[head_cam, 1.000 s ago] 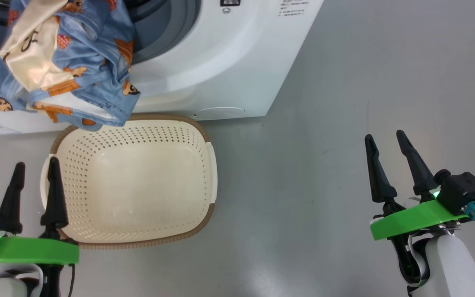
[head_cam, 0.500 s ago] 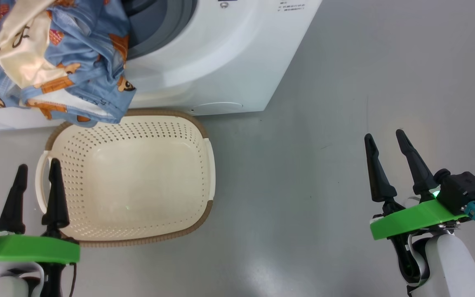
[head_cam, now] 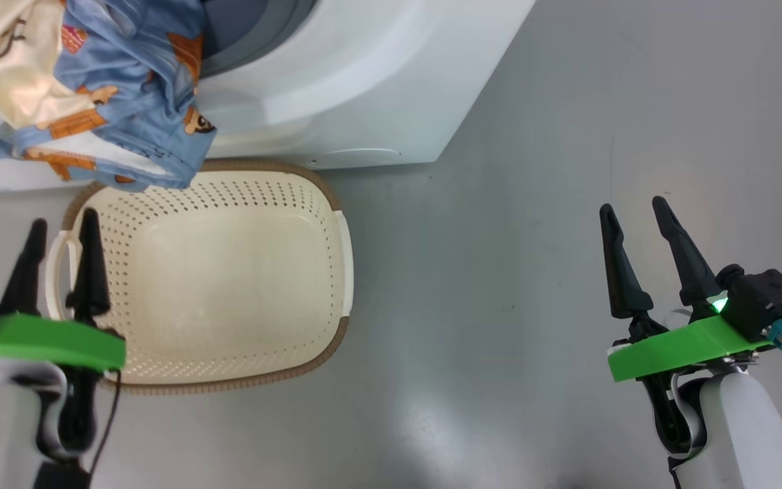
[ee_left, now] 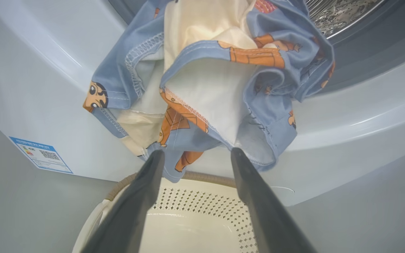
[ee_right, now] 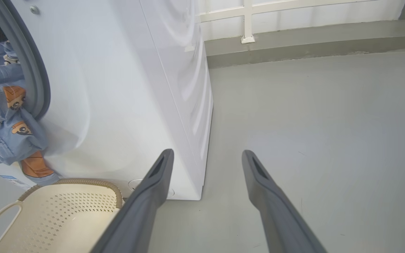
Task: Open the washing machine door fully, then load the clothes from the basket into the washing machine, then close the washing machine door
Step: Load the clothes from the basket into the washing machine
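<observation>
While the clothes (head_cam: 126, 75) hung from the washing machine (head_cam: 364, 81) above the basket (head_cam: 309, 224), left gripper (head_cam: 64, 217) by its handle, right gripper (head_cam: 633, 204) well apart, both spread wide, empty

Floor (ee_right: 322, 123): smooth grey coating, faintly scuffed, spreading out from the foot of the kerb.
Kerb (ee_right: 311, 44): low grey step along the floor's far edge.
Wall (ee_right: 329, 15): white, rising directly above the kerb.
Frame (ee_right: 247, 19): white rail and upright post, the post's foot resting on the kerb.
Glare (head_cam: 425, 421): soft pale sheen on the floor.
</observation>
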Controlling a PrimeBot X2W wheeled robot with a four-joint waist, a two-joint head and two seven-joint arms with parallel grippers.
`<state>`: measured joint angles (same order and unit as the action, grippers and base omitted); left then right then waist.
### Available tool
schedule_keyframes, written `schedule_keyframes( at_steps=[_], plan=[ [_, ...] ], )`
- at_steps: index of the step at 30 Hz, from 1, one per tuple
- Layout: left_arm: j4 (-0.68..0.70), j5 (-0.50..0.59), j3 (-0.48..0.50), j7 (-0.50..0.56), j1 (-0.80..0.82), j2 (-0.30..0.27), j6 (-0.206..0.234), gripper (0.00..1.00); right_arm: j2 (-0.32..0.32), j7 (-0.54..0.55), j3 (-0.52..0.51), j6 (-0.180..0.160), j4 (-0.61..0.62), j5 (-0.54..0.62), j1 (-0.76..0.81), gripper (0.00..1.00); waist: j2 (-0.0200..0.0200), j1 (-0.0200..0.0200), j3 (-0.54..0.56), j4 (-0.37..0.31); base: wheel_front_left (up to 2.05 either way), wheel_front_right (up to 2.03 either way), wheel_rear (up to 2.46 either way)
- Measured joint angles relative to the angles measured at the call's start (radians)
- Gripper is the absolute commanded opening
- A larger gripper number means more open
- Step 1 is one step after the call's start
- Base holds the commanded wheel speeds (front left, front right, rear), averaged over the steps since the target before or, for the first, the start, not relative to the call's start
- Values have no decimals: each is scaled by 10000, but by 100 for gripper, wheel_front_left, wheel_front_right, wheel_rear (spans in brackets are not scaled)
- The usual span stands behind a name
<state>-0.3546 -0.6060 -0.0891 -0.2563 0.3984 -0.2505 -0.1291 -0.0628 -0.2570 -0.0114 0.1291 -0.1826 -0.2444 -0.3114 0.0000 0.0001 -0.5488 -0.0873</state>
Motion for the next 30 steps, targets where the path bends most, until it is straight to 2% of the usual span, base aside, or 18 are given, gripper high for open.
schedule_keyframes(
  at_steps=[7,16,29,30],
  plan=[
    [-1058,-520,-445,0,1360,-309,0,100,10,0,35,0,42,2,-149,100,0,0,-373,-70,0,0,0],
    [-2452,-1108,-1170,0,2989,-974,0,100,40,0,311,0,90,42,-427,100,0,0,-827,-299,0,0,0],
    [-3275,-2184,-2332,0,4195,-1839,0,100,54,0,604,2,90,40,-609,100,0,0,-1074,-705,0,0,0],
    [-3269,-2196,-2426,0,4230,-1896,0,95,56,0,608,0,92,40,-609,100,0,-1,-1077,-732,0,0,0]
  ],
)
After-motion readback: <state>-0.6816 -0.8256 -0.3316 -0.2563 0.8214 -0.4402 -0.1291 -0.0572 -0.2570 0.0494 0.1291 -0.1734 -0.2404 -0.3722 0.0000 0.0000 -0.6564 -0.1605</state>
